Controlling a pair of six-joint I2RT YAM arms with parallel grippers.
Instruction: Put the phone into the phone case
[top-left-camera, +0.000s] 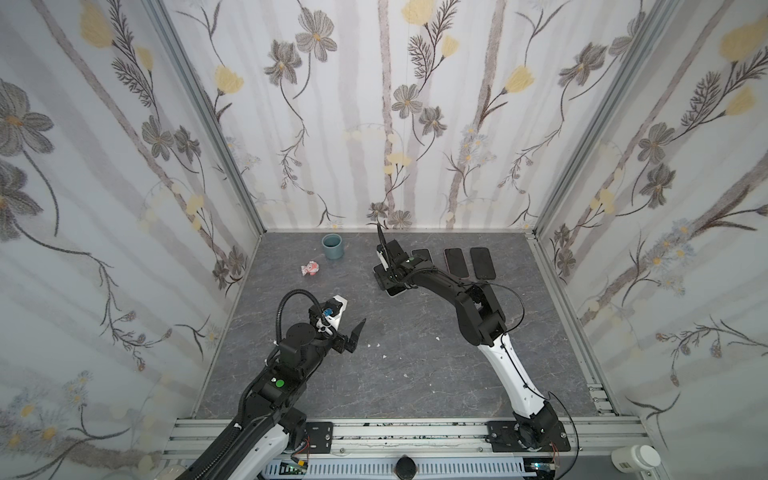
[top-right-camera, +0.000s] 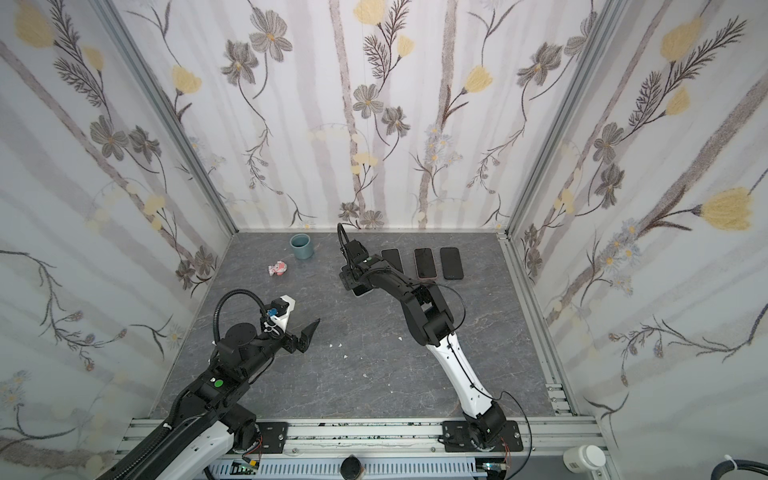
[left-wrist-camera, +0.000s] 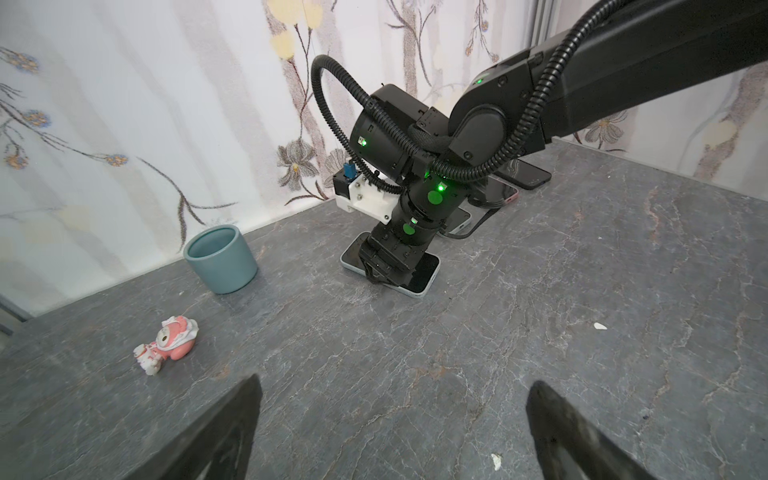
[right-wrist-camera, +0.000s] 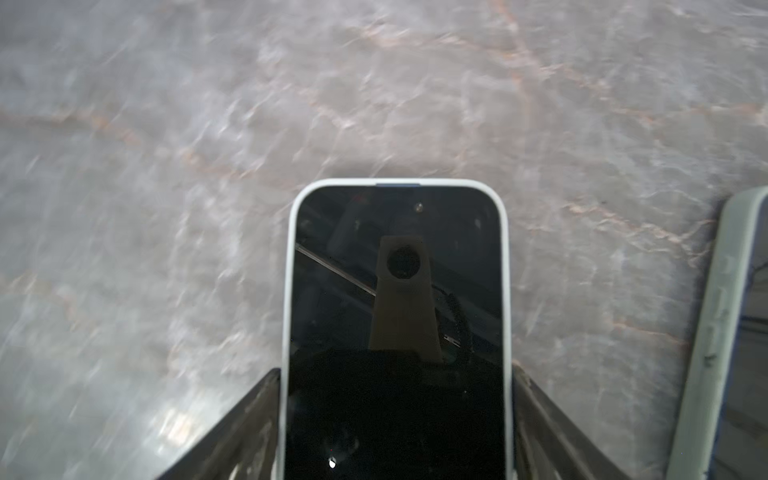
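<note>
The phone (left-wrist-camera: 424, 272) lies flat, dark screen up, on the grey marbled tabletop (top-left-camera: 374, 386), to the right of the teal cup (top-left-camera: 332, 246) in both top views and a little nearer the robot's base than the cup is. A pale rim (right-wrist-camera: 505, 266) runs all round its screen; whether that rim is the phone case or the phone's own frame I cannot tell. The right gripper (right-wrist-camera: 395, 370) is down on the phone with its jaws set across the width: in the right wrist view one of its fingers (right-wrist-camera: 257, 415) lies against each long edge, so the gripper pinches the phone from both sides while the phone rests on the tabletop. One short end of the phone sticks out beyond the fingers. A row of three other phones (top-left-camera: 483, 263) lies farther right of the cup, beyond the gripped phone, side by side with screens up; the one closest to the cup is partly hidden by the right arm. In the right wrist view the pale edge of another phone shows just beside the gripped one without touching it. A small pink and white toy (top-left-camera: 310, 268) lies near the cup, on its left and toward the base. The left gripper (left-wrist-camera: 392, 388) hovers above bare tabletop well apart from the cup, on its base side, jaws spread wide and holding nothing. A few white scraps (top-left-camera: 378, 345) dot the tabletop even farther from the cup, toward the base
</note>
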